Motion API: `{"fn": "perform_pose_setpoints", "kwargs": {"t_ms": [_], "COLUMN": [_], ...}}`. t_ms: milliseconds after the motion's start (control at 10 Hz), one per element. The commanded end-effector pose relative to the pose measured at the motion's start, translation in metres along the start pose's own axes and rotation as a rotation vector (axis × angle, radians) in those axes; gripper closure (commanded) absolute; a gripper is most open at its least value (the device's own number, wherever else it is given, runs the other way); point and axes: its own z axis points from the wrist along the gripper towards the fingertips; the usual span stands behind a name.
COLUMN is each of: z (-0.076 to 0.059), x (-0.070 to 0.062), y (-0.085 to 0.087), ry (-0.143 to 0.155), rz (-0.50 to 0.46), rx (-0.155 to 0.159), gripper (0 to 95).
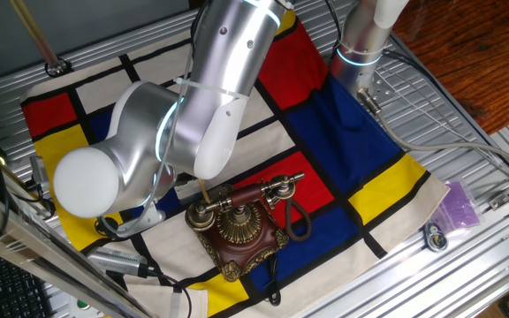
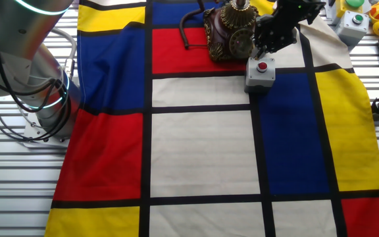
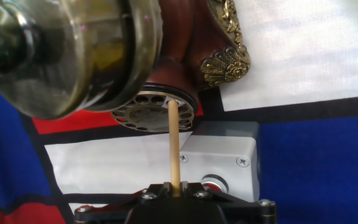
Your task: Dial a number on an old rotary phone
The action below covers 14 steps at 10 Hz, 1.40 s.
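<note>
The phone (image 1: 241, 228) stands in the lower middle of one fixed view, on a checked cloth (image 1: 343, 150) of red, blue, yellow and white panels with black lines between them; its dark red-brown base sits where a red panel meets a white one, and its handset (image 1: 247, 196) lies across the brass cradle. A black cord (image 1: 297, 221) loops beside the base on its right. In the other fixed view the phone (image 2: 232, 33) is at the top edge of the frame, right of centre, and the gripper (image 2: 268, 36) hangs just beside it on the right, above a small grey box (image 2: 260, 74) with a red button. In the hand view the gripper (image 3: 174, 188) fills the bottom of the frame, its jaws drawn together on a thin wooden stick (image 3: 173, 146) that stands straight up from between them. The tip of the stick reaches the rim of the dial (image 3: 151, 112), at a finger hole on the dial's right side; the brass end of the handset (image 3: 73, 50) looms large and blurred in the upper left, hiding the upper part of the dial. The grey box (image 3: 219, 158) lies just behind the stick in the lower right of that view. In the first fixed view the silver arm (image 1: 193, 115) covers the gripper, so only the stick (image 1: 203, 190) shows beneath it, pointing down toward the phone.
</note>
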Motion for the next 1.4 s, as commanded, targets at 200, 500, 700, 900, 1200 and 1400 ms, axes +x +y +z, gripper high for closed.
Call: {"fn": "perform_pose_setpoints", "kwargs": {"t_ms": [200,500,700,900,1200,1400], "z": [0.0004,0.0012,0.002,0.0027,0.0034,0.0036], "x": [0.0007,0.0016,0.0019,0.002,0.0021,0.0024], "y": [-0.0004,-0.0012,-0.0018,-0.0024,-0.003,-0.0033], "ry": [0.001,0.003,0.004,0.004,0.007,0.008], "rz": [0.003,0.006,0.007,0.01,0.011,0.005], "rx": [0.001,0.005,0.007,0.011,0.014,0.023], "gripper": [95.0,95.0,95.0,95.0,95.0,95.0]}}
